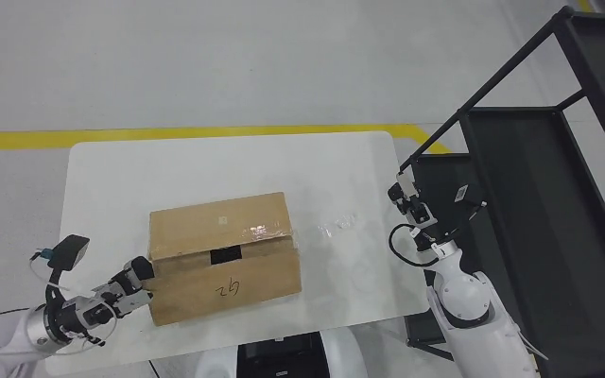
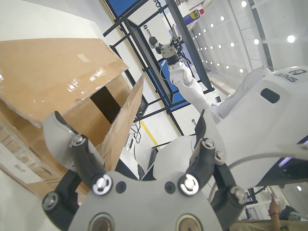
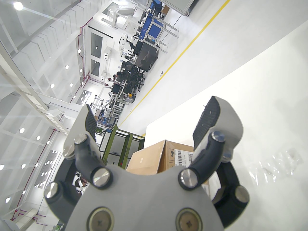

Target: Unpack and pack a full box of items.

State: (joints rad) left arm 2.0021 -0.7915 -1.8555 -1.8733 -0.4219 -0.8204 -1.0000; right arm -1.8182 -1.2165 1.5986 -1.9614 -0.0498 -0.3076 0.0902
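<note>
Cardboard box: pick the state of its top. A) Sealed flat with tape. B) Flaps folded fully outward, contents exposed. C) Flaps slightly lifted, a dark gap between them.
C: the cardboard box shows a dark opening where its top flaps part, in the top and left wrist views.

White table [image 1: 227, 170] with rounded corners, 2 things sitting on it — a brown cardboard box [image 1: 222, 260] on the robot's side, a bit left of middle, top flaps partly lifted with a dark gap showing, and a crumpled scrap of clear plastic [image 1: 336, 227] near its right, not touching.
</note>
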